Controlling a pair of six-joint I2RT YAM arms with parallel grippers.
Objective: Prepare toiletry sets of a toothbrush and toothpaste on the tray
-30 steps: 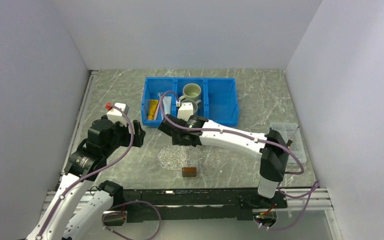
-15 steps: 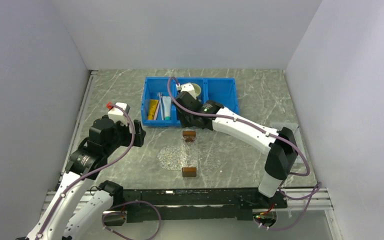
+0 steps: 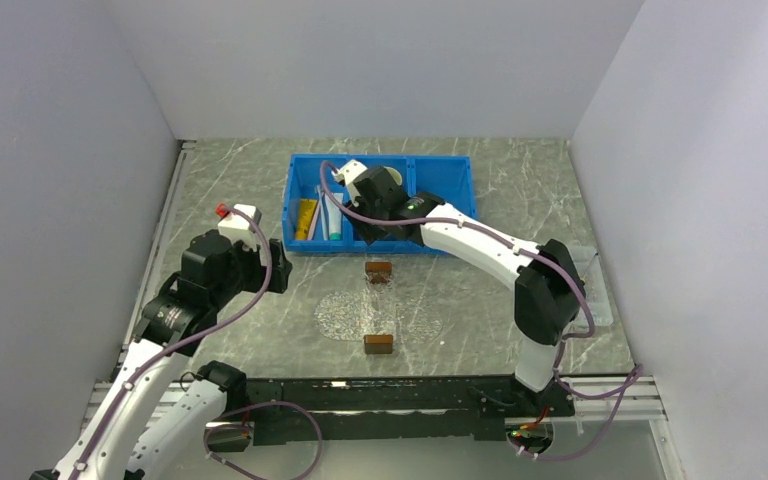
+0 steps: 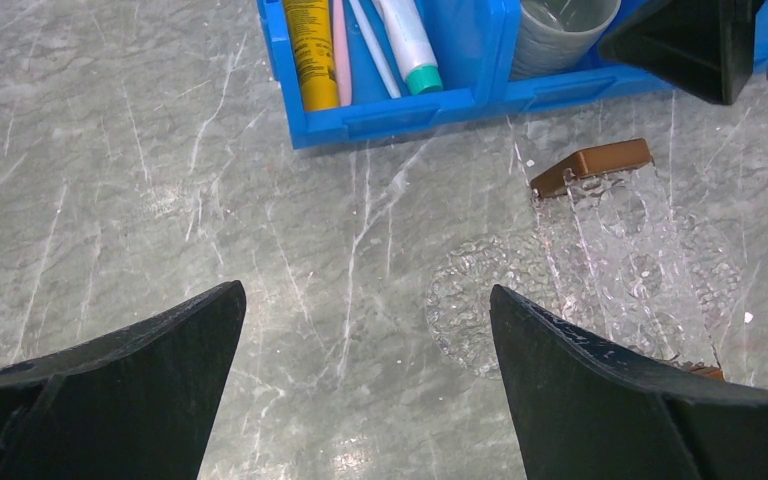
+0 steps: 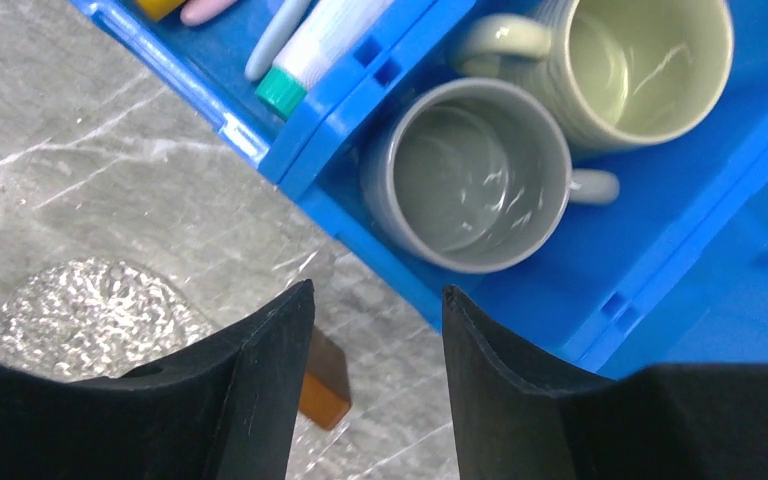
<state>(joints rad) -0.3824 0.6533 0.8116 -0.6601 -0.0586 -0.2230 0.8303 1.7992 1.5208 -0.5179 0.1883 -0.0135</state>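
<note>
- Black fingers of the right hand (image 5: 375, 300) stand partly apart with nothing between them, hanging over the wall between the left and middle compartments of the blue bin (image 5: 660, 270), just above a grey mug (image 5: 465, 175) beside a cream mug (image 5: 640, 60).
- The task's things lie one compartment to that hand's left. In the right wrist view only ends show: the teal-capped white toothpaste (image 5: 325, 45), a pale toothbrush (image 5: 275, 35) and a pink tip (image 5: 205, 10).
- Their long axes run from the bin's far wall to its near wall, side by side and close together, so I judge a grasp would need the jaws turned across that line.
- The left hand (image 4: 362, 300) is spread wide and empty above bare tabletop (image 4: 110, 200), short of the bin; the right looks nearer.
- The left wrist view gives the full row: yellow toothpaste (image 4: 310, 50), pink toothbrush (image 4: 341, 50), pale one, white tube.
- The tray (image 4: 600, 260) lies near of the bin, holding no brush or tube, a brown block (image 4: 592, 165) at its far rim.
</note>
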